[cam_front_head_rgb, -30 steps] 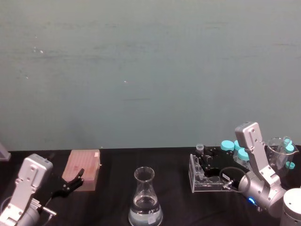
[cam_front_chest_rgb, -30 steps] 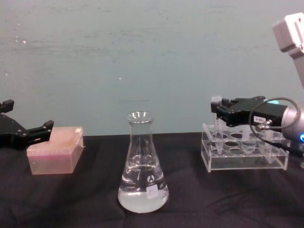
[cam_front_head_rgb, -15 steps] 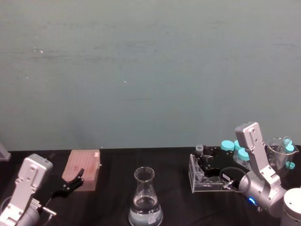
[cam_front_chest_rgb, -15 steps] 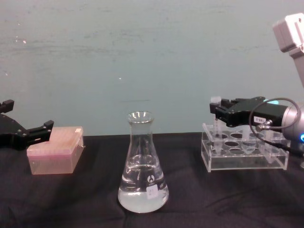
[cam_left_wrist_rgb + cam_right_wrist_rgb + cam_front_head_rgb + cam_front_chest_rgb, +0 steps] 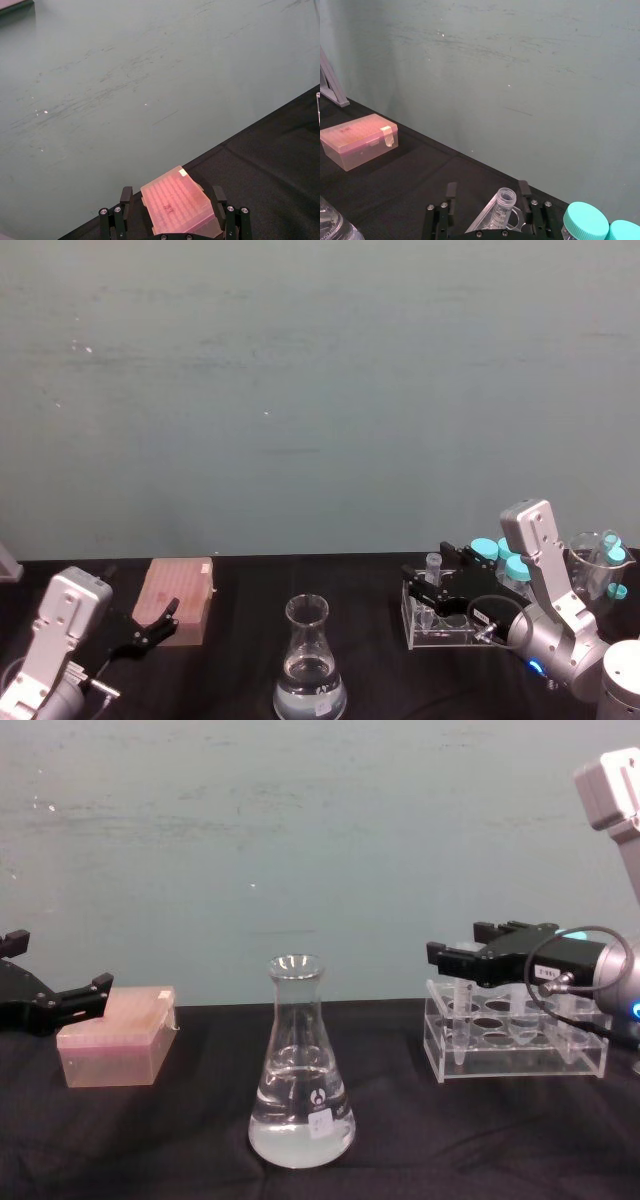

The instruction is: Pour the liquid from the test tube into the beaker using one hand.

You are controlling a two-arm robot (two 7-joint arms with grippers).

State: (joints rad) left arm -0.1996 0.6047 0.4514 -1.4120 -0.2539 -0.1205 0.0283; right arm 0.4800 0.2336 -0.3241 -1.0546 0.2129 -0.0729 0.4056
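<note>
The test tube, thin, clear plastic with a flared open rim, stood roughly upright with its mouth up, its lower part reaching down among the holes at the left end of the clear plastic rack. In the right wrist view the tube sat between the two black fingers of the right gripper, which were open and not clamped on it. That gripper reached in level from the right on a silver-grey arm with a looped cable. Whether the tube held liquid could not be told.

Further left, near the middle of the black desk, stood the flask: clear glass, conical, wide at the base and narrow at the neck, with clear liquid in its bottom and a small white label. Behind the rack stood teal-capped jars.

At the far left the left gripper rested with its fingers spread, beside a closed pink translucent box.
</note>
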